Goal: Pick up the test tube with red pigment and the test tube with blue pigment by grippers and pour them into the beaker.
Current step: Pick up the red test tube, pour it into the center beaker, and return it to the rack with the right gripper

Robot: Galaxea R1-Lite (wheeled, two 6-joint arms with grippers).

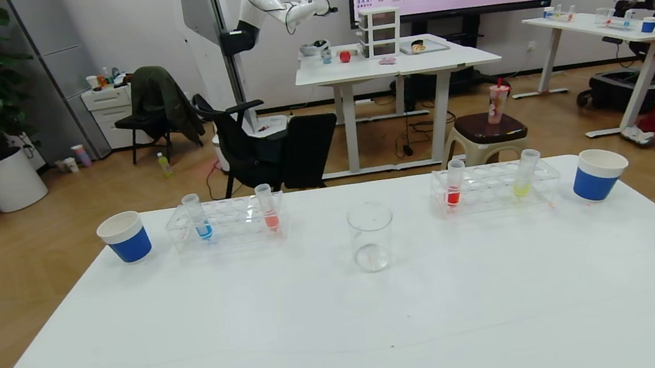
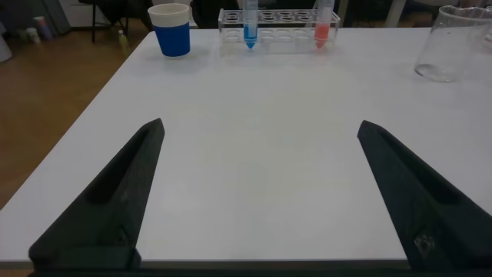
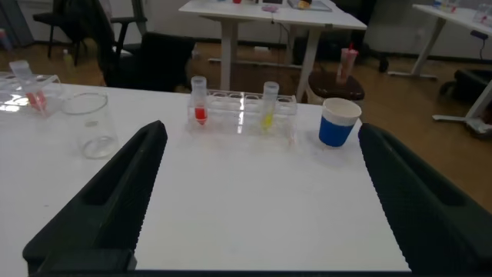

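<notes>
The clear beaker stands at the table's middle; it also shows in the left wrist view and the right wrist view. The blue-pigment tube stands in the left rack, also seen in the left wrist view. The vivid red-pigment tube stands in the right rack, also seen in the right wrist view. My left gripper and right gripper are open and empty, above the near table, the right one higher, out of the head view.
A paler salmon-red tube shares the left rack; a yellow-green tube shares the right rack. Blue-sleeved paper cups stand at the far left and far right. The white table stretches bare toward me.
</notes>
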